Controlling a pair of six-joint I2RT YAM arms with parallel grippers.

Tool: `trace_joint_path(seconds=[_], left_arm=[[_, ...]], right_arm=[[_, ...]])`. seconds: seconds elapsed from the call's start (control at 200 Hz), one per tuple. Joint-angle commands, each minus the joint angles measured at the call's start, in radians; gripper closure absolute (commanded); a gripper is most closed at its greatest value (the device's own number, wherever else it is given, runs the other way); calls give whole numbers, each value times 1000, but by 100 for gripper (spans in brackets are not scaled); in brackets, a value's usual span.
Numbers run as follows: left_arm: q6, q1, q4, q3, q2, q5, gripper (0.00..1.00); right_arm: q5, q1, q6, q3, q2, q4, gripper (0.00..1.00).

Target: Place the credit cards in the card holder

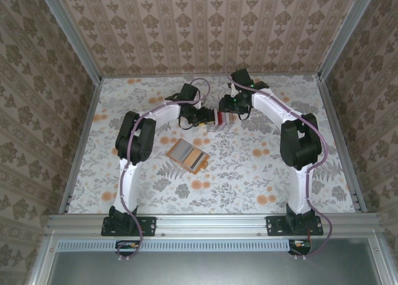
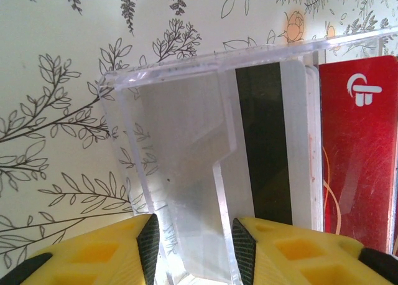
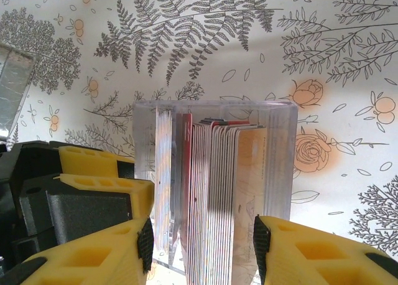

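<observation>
Orange along one edge and pale grey-blue on its upturned face, the small flat rectangular folding card holder (image 1: pixel 188 155) lies on the floral-printed table (image 1: pixel 249 179), a little left of the middle of the overhead frame. It sits apart from the left pincer (image 1: pixel 212 118) and the right pincer (image 1: pixel 231 113), below and to the left of both, with bare patterned table between.

Both pincers meet at the clear acrylic upright rack (image 1: pixel 222 122) in the upper middle of that frame, the left one coming in from the left and the right one from the upper right.

In the left wrist view, the yellow fingers (image 2: pixel 93 254) at the bottom edge are part open over a clear wall of the rack, a wide gap between the dark pads. Right of that wall stand a pale card with a black stripe (image 2: pixel 267 142) and a glossy red card (image 2: pixel 360 142).

In the right wrist view, the thin plastic credit cards (image 3: pixel 217 191) stand on edge in a tight row inside the rack. The right pincer's yellow fingers (image 3: pixel 311 254) straddle the row at the bottom of the frame, pads close against the outermost cards. Whether they are truly pinching the row, I cannot tell.
</observation>
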Motion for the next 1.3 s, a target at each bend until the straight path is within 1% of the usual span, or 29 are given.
trace_joint_path(seconds=[0.0, 0.33, 0.96, 1.295], left_arm=[[-11, -6, 2, -15, -1, 12, 54], [-6, -9, -4, -14, -2, 12, 54], [-11, -12, -3, -1, 5, 13, 54], [-11, -12, -8, 7, 5, 13, 54]], right_arm=[[-3, -1, -10, 2, 12, -29, 51], [-19, 16, -2, 54, 97, -45, 50], [-53, 21, 1, 47, 26, -32, 52], [-54, 21, -1, 48, 12, -35, 56]])
